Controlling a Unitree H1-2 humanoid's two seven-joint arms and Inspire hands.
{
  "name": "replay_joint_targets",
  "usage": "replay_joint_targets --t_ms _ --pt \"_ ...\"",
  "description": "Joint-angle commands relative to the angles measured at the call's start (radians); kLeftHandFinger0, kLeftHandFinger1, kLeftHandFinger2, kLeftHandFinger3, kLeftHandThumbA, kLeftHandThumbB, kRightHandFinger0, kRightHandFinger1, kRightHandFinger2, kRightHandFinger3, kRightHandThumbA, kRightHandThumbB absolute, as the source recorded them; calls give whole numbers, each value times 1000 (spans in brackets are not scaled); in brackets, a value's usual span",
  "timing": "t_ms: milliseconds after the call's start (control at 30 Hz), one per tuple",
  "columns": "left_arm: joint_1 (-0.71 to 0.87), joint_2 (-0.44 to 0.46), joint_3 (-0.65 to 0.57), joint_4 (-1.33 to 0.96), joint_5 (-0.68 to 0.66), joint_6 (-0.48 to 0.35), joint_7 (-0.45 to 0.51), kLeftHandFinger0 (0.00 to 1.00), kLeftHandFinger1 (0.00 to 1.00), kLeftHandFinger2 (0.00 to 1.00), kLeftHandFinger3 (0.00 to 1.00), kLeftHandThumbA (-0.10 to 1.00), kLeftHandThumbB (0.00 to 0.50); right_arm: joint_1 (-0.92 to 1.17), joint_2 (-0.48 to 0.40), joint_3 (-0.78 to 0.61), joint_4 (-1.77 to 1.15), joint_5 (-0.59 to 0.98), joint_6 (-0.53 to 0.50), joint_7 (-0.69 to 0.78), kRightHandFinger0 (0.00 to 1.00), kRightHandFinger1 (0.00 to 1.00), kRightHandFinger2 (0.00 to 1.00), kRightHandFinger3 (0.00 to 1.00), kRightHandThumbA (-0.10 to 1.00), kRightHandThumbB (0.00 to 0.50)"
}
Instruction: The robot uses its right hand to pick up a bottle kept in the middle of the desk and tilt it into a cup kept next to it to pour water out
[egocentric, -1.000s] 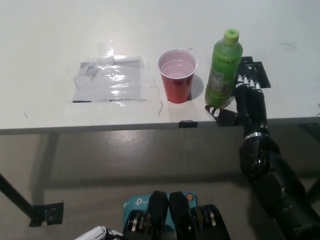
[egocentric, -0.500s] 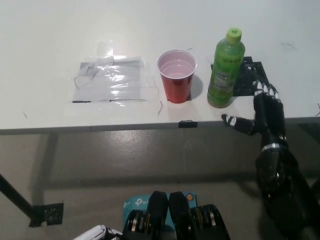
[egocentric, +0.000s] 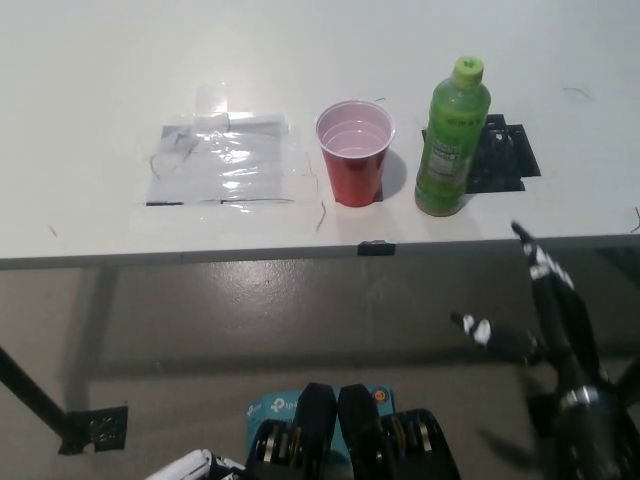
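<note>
**Bottle upright, my hand off it and level with the desk edge**

Nearest to me, at the lower left of the frame, my white left hand (egocentric: 195, 467) only just shows at the bottom edge; I cannot tell how its fingers are set. At the lower right my black right hand (egocentric: 545, 315) hangs in front of the desk (egocentric: 90, 90), about level with its front edge, fingers spread wide and holding nothing.

Farther up, right of centre, the green bottle (egocentric: 452, 140) stands upright with its cap on, well apart from my hand. Just left of it stands the red cup (egocentric: 354, 152), mouth open. At the left of the desk lies a patch of clear tape (egocentric: 225, 160); behind the bottle is a black marker (egocentric: 505, 155).

The risks as I judge them: coming in this low, my fingers could catch the desk edge. A sideways approach could knock the tall bottle into the cup, which looks light. And with the cap on, tilting would pour nothing.
</note>
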Motion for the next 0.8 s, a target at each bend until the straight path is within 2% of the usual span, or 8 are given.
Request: replay_joint_targets --t_ms 0,100,133,167,233,300,400,767 --pt "-7 10 29 -18 -3 -23 29 824 742 789 995 1000 412 162 -6 -32 -278 177 38 110 1000 1000 1000 1000 557 218" --pt "-7 10 29 -20 -4 -18 25 823 748 798 1000 1000 413 205 -5 -39 -265 239 -18 113 1000 1000 1000 1000 438 160" --pt "-8 9 27 -25 1 -5 22 831 760 802 1000 1000 416 223 -12 -47 -208 308 -100 124 923 1000 1000 1000 305 139" --pt "-8 9 27 -24 1 -7 22 832 759 802 1000 1000 417 222 -20 -47 -187 321 -116 135 800 896 1000 1000 249 154" --pt "-7 8 27 -23 5 -15 25 842 752 792 1000 1000 409 213 -46 -39 -133 334 -166 161 597 664 817 1000 192 150" --pt "2 14 23 -29 8 -19 22 866 749 789 1000 1000 412 216 -56 -33 -91 361 -186 187 518 573 717 1000 86 177" --pt "-4 16 23 -35 4 -16 15 852 749 791 1000 1000 380 197 -63 -34 -76 371 -119 211 407 463 662 1000 124 177" --pt "-10 23 13 -35 18 -27 7 866 752 805 1000 1000 391 196 -70 -42 -101 364 -63 224 419 458 601 1000 152 152"
